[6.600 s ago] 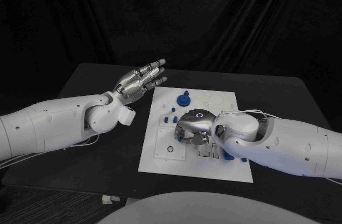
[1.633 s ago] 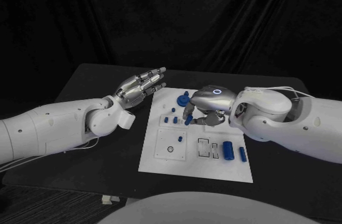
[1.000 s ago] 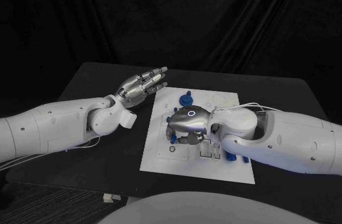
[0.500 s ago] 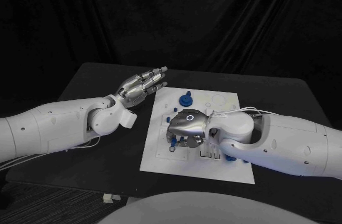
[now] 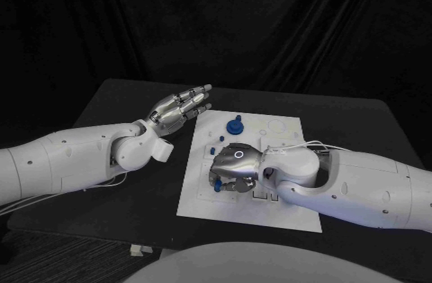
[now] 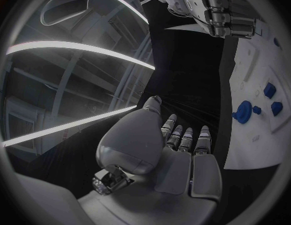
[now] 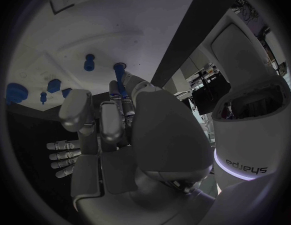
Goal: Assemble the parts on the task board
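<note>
Right hand (image 5: pixel 236 165) low over white board (image 5: pixel 200 205), at 8 o'clock of board centre, pinching blue peg (image 7: pixel 118 81) at hole. Should keep peg upright, press straight. Left hand (image 5: pixel 178 105) spread, empty, at 10 o'clock.

task board (image 5: pixel 236 211): near half hidden | under right hand (image 5: pixel 236 166); grip unclear

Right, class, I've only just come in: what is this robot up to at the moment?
It is assembling small blue parts on the white task board. The right hand is low over the board's left side, holding a blue part in its fingertips near a hole. The left hand hangs open beside the board, holding nothing.
</note>
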